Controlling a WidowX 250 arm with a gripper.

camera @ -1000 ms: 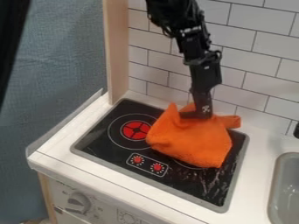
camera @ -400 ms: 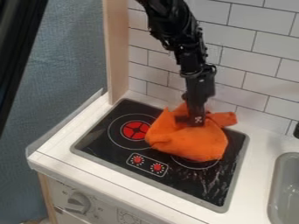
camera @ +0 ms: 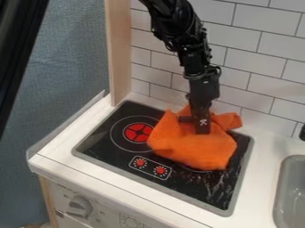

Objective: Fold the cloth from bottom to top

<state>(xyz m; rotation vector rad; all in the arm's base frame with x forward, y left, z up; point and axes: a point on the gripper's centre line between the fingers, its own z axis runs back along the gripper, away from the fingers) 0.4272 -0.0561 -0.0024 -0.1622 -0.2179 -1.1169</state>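
The black gripper hangs down from the arm over the upper middle of the orange cloth, its lower end in front of the fabric. The cloth lies bunched on the right part of the black toy stove top. Raised folds stand to the left of the gripper and behind it, and a loose flap sticks out at the upper right. The lower part of the cloth spreads toward the front and covers most of the right burner.
The left burner and the two red knob prints lie left of the cloth. A white tiled wall rises behind the counter. A grey sink is at the right, and a wooden post stands back left.
Since the earliest view, the gripper has moved slightly left and toward the front. The cloth's front edge drew back, then spread forward and right again, while its upper right flap shifted a little left.
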